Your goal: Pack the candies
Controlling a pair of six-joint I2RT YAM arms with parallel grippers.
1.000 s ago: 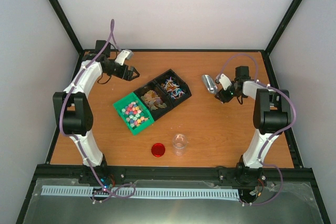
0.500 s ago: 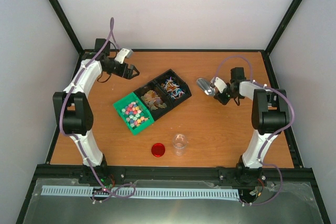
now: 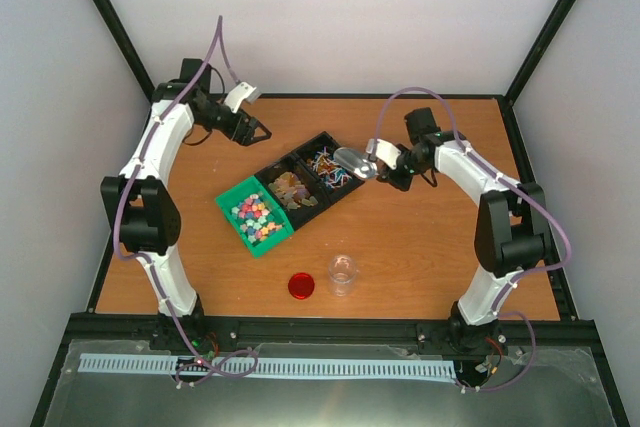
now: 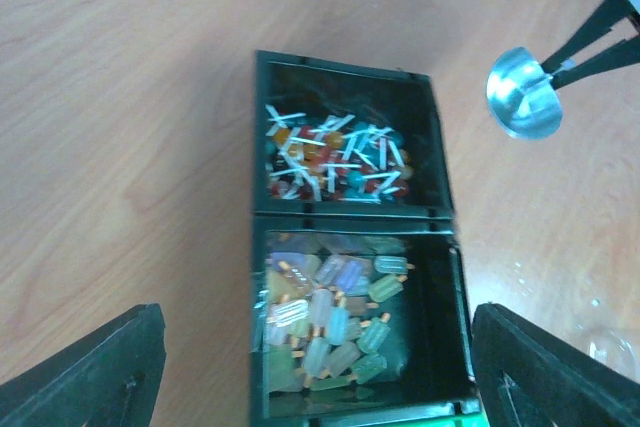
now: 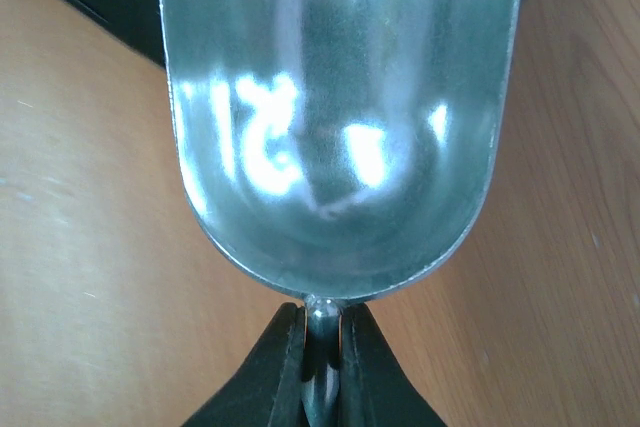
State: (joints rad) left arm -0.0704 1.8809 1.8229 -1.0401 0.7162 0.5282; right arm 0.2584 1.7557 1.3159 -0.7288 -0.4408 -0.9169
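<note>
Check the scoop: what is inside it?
Nothing: the scoop, clamped in the right gripper, shows only bare shiny metal with glare. Its bowl covers the part of the table beneath it.

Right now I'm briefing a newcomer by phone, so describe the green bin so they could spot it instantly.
On the wooden table, three small bins sit in a diagonal row left of centre. The green bin is the end one closest to the table's near edge, filled with the candies in pastel colours. Its two neighbours are black, so it is the only green one.
</note>
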